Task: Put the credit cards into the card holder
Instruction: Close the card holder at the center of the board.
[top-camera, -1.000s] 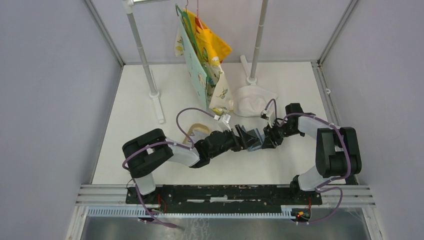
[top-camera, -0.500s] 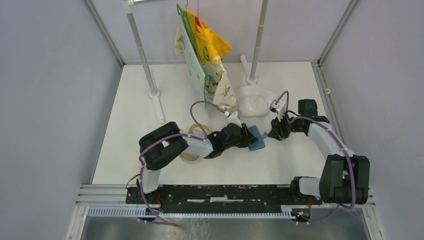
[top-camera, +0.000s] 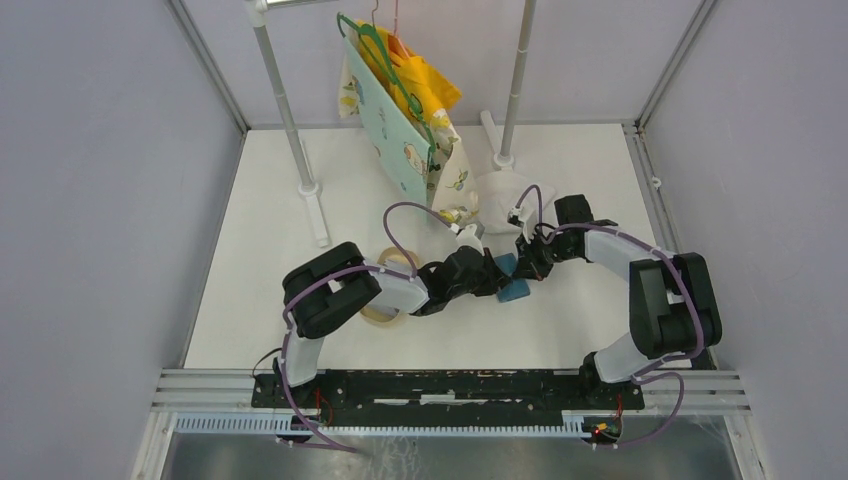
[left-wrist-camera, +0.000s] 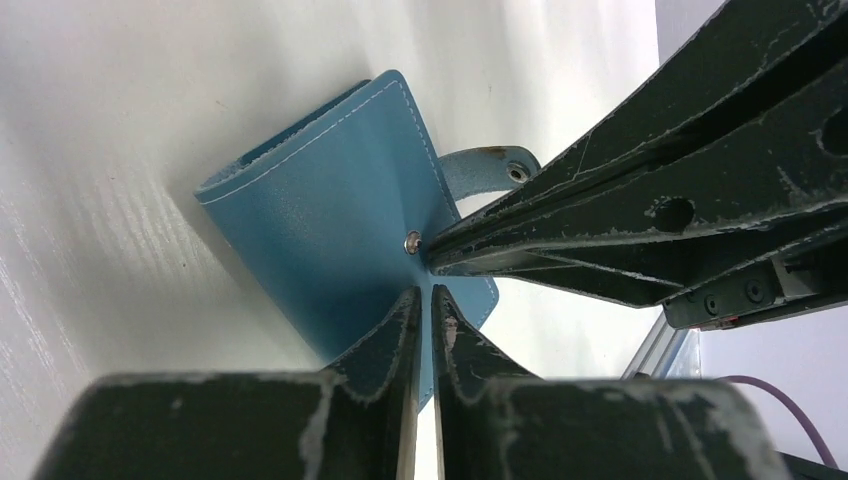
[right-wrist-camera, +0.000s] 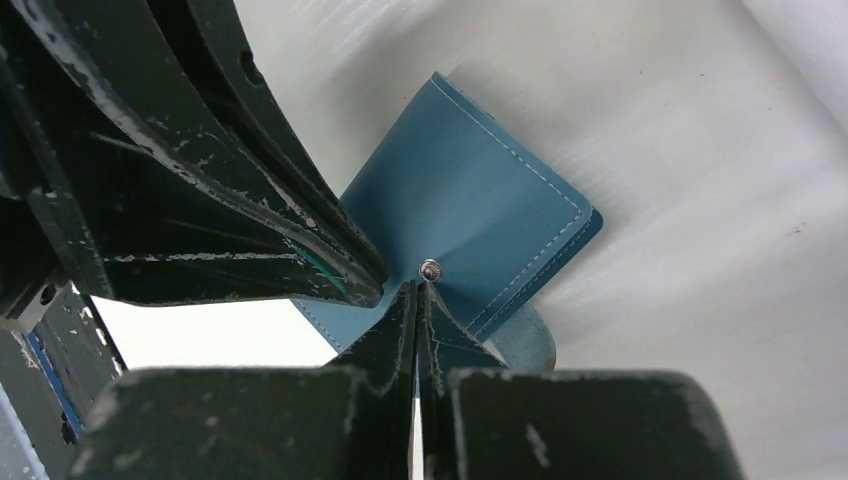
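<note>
The blue card holder (top-camera: 514, 289) lies flat on the white table, closed, its snap button (left-wrist-camera: 412, 241) facing up and its strap tab (left-wrist-camera: 490, 168) loose to one side. My left gripper (left-wrist-camera: 425, 293) hovers over the holder's near edge, shut to a thin slit with nothing between its fingers. My right gripper (right-wrist-camera: 416, 289) is shut, its tips right at the snap button (right-wrist-camera: 429, 269). The two grippers' tips almost meet over the holder (right-wrist-camera: 470, 210), the left gripper (top-camera: 497, 274) from the left and the right gripper (top-camera: 523, 264) from the right. The credit cards are out of view.
A tan oval basket (top-camera: 384, 291) lies under the left forearm. Behind, a clothes rail on two posts (top-camera: 310, 188) carries hanging patterned cloths (top-camera: 398, 130). A crumpled white cloth (top-camera: 503, 196) sits just behind the right gripper. Side walls bound the table.
The right arm swung back left to the card holder and its jaws closed. The left jaws closed from wide open. The hanging cloth has swung slightly.
</note>
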